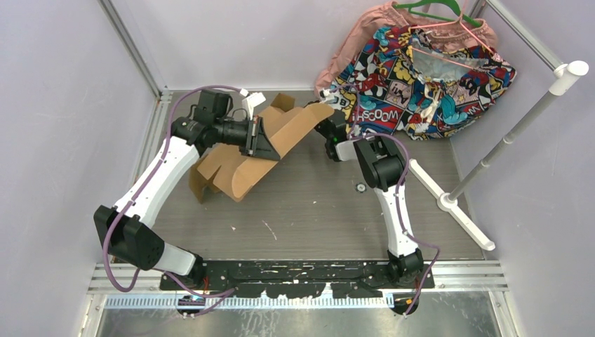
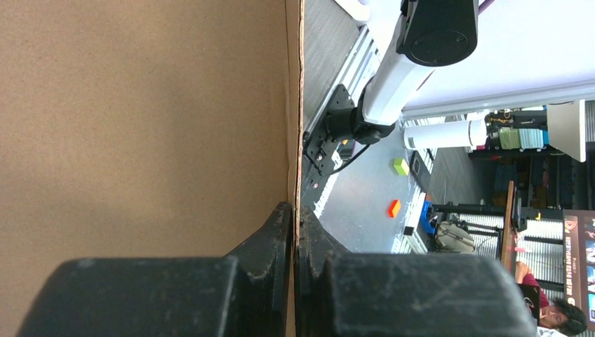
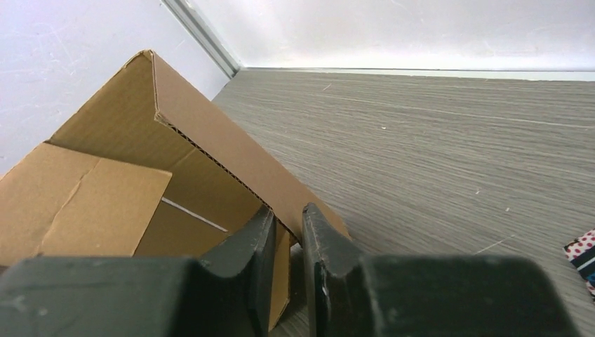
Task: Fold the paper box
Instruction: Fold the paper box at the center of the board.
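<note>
Near the far edge of the counter [image 1: 316,217], the half-formed paper box [image 1: 291,130] tilts between the left end effector [image 1: 259,138] and the right end effector [image 1: 325,116], each clamped on a cardboard panel, apparently steadying it for folding.

Comic-print cloth [image 1: 421,84]: one legible word in large block letters, seen upside down, apparently "WOOSH". Poster [image 2: 572,260], left wrist view: lettering too small to read.
</note>
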Tool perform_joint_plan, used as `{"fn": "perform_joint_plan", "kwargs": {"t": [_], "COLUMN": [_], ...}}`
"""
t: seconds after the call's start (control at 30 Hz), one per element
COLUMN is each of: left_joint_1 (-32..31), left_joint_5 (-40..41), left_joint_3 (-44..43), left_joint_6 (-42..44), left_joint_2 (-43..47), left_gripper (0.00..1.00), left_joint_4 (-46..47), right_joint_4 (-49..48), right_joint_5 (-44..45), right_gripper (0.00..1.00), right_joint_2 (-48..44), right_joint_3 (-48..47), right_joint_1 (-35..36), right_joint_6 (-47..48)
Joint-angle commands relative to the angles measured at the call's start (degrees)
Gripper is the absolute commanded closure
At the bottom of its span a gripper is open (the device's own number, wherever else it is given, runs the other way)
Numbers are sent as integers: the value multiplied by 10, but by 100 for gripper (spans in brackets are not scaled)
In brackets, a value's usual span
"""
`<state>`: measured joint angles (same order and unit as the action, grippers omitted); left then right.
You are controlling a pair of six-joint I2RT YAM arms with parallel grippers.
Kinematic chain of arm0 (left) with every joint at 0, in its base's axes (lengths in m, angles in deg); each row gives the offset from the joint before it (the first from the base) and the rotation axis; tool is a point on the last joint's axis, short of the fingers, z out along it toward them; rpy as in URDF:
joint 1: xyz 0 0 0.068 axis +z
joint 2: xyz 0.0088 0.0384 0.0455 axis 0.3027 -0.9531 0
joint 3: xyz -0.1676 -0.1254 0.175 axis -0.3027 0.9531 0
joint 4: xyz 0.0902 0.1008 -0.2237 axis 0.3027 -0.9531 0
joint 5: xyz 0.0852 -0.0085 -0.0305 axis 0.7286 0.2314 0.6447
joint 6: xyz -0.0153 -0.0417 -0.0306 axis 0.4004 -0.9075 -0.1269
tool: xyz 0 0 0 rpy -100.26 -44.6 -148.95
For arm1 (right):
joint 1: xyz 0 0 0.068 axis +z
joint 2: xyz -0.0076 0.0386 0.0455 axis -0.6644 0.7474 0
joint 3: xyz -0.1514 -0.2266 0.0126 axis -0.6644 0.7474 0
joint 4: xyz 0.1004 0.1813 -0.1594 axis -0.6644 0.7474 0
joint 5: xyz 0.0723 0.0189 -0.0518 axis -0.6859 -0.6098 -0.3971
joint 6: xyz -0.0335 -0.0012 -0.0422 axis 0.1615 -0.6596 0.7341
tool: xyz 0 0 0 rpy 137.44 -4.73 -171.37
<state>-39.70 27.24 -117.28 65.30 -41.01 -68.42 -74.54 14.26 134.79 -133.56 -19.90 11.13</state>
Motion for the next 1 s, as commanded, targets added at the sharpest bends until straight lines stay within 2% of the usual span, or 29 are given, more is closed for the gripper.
{"fn": "perform_joint_plan", "kwargs": {"t": [0.0, 0.5, 0.97], "left_joint_1": [5, 6, 12], "left_joint_5": [-32, -30, -22], "left_joint_3": [-18, -3, -14], "left_joint_6": [-1, -23, -37], "left_joint_2": [2, 0, -15], "left_gripper": [93, 93, 93], "left_joint_4": [16, 44, 57], "right_joint_4": [-47, -127, -56], "right_joint_5": [3, 45, 32], "right_gripper": [80, 81, 81], "right_joint_2": [-17, -71, -140], "right_joint_3": [14, 163, 189], "right_joint_1": [2, 19, 28], "right_joint_6": [-14, -19, -12]}}
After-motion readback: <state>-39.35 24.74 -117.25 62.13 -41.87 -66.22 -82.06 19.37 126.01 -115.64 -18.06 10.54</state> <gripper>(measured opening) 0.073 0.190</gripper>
